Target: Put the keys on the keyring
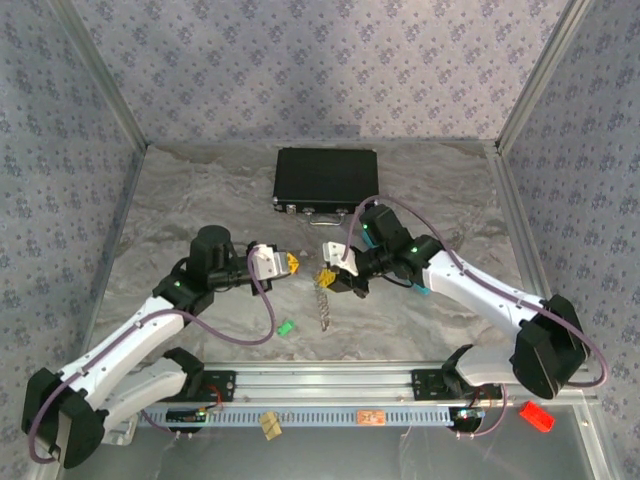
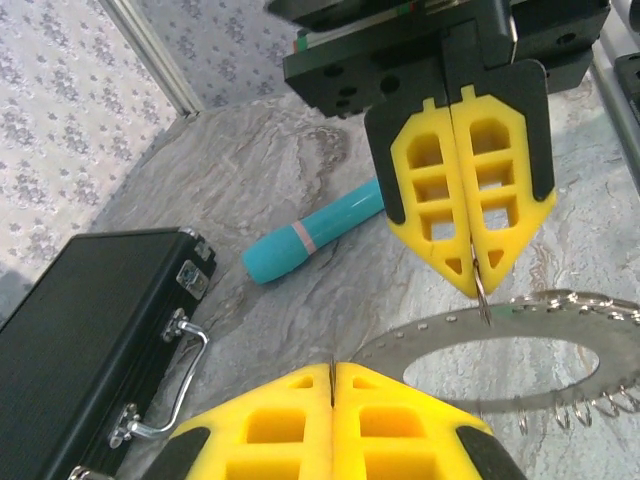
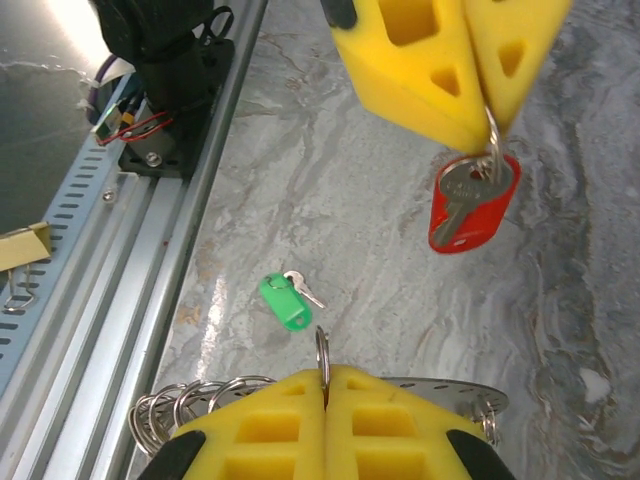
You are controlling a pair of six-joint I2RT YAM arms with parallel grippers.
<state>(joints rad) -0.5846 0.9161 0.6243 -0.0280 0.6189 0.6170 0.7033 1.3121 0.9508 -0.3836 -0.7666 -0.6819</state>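
Step in hand looks like threading a key. The left gripper is clamped on the red key by its small loop, with the key dangling under its tips. The right gripper is pinched on one small loop of the keyring. The green key lies on the table beyond the right tips. Next move needs fine loop-to-loop alignment. Can't tell if any loop is sprung open; the keyring is cut off at the frame edge.

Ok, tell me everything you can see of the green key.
The green key is a tiny silver metal key joined at its head to a bright green plastic tag. It lies flat on the grey marbled table, near the aluminium rail, blade pointing away from the tag. Only the table touches it.
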